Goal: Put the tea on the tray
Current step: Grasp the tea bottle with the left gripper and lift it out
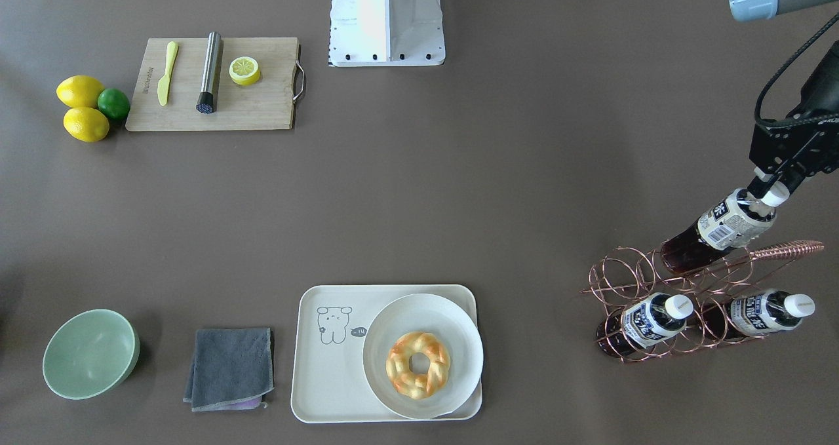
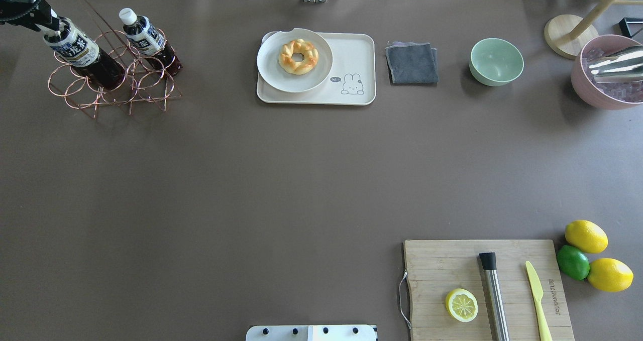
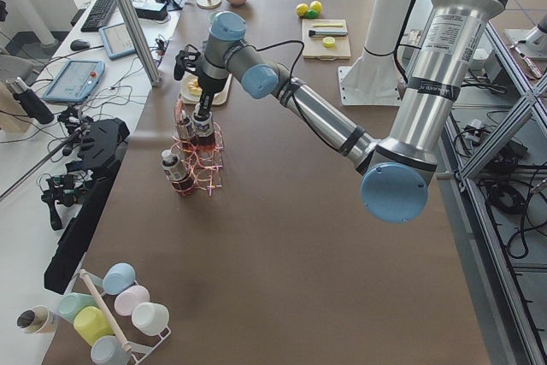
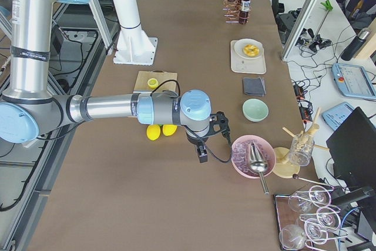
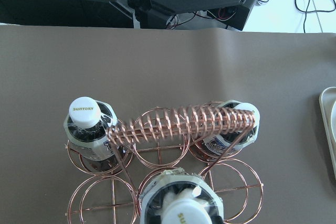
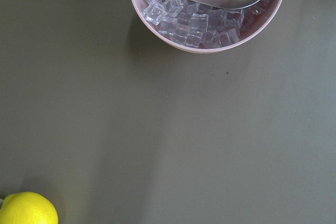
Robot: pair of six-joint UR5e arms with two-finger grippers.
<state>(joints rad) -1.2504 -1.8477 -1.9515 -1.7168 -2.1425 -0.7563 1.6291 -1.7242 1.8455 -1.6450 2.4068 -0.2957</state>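
Three tea bottles are in or above a copper wire rack (image 1: 629, 281) at the table's end on my left. My left gripper (image 1: 772, 193) is shut on the white cap of the upper tea bottle (image 1: 718, 229), which leans tilted with its base lifted out of the rack. It also shows in the overhead view (image 2: 80, 52) and the left wrist view (image 5: 186, 216). Two more bottles (image 1: 649, 320) (image 1: 763, 312) lie lower in the rack. The cream tray (image 1: 314, 366) with the bear drawing is near the rack. My right gripper (image 4: 201, 156) hovers near the ice bowl; I cannot tell its state.
A white plate (image 1: 380, 340) with a doughnut (image 1: 417, 364) covers the tray's side nearer the rack. A grey cloth (image 1: 229, 366) and a green bowl (image 1: 88, 353) lie beyond the tray. A cutting board (image 1: 262, 104), lemons and a pink ice bowl (image 2: 603, 85) are on my right.
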